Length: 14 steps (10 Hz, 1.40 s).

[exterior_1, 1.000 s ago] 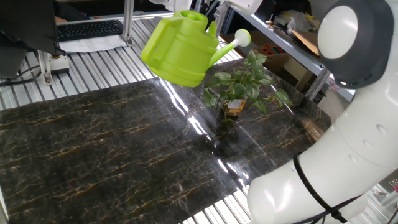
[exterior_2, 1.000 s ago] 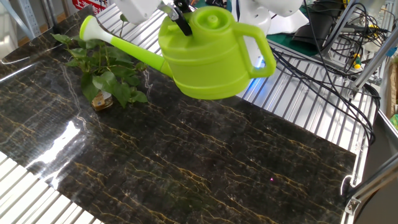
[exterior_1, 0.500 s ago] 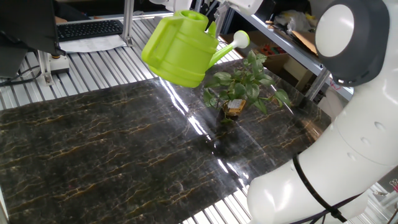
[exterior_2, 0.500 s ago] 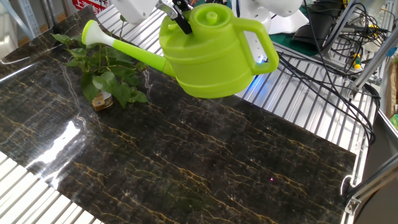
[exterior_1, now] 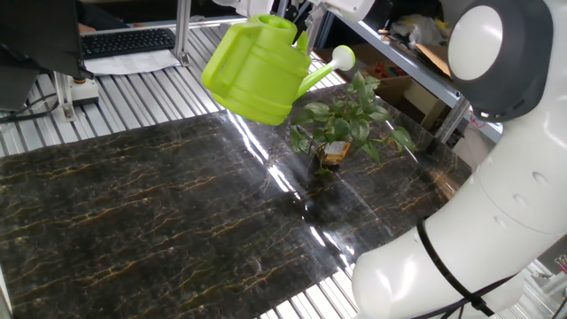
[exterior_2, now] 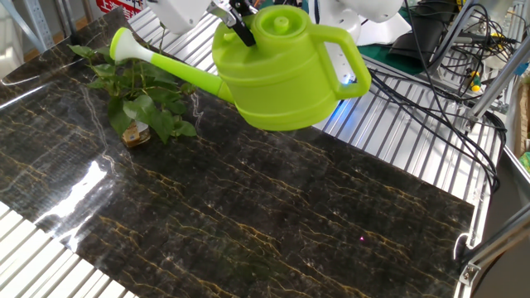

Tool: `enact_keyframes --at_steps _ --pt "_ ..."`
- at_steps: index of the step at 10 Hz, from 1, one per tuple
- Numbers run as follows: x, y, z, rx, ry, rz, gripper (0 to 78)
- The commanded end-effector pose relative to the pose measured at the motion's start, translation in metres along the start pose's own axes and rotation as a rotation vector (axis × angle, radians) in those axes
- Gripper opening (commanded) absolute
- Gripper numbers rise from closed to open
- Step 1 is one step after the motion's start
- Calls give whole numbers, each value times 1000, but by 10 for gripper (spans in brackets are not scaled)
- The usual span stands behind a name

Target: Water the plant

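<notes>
The watering can (exterior_2: 286, 70), hanging below the tool (exterior_2: 238, 18) that grips its top, has tilted a little over the last second: in the other fixed view its body and handle sit slightly higher in the frame, and the rose at the end of the spout (exterior_2: 122, 45), off to the tool's side over the plant (exterior_2: 141, 91), has shifted a touch (the whole change is small, and nearly all of it came in the first half second).
</notes>
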<state>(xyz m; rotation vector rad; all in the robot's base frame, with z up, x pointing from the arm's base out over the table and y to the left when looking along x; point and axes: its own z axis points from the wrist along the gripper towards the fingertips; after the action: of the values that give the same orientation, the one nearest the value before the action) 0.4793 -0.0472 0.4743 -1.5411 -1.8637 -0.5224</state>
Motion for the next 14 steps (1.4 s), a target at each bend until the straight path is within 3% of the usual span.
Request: enact_keyframes --at_steps 1,7,9,14 --pt "4 -2 -8 -35 19 34 11" --pt "1 -3 -13 -56 56 57 11" --pt "-1 -3 -15 -64 85 68 11" --pt "-4 -4 -18 -79 85 78 11"
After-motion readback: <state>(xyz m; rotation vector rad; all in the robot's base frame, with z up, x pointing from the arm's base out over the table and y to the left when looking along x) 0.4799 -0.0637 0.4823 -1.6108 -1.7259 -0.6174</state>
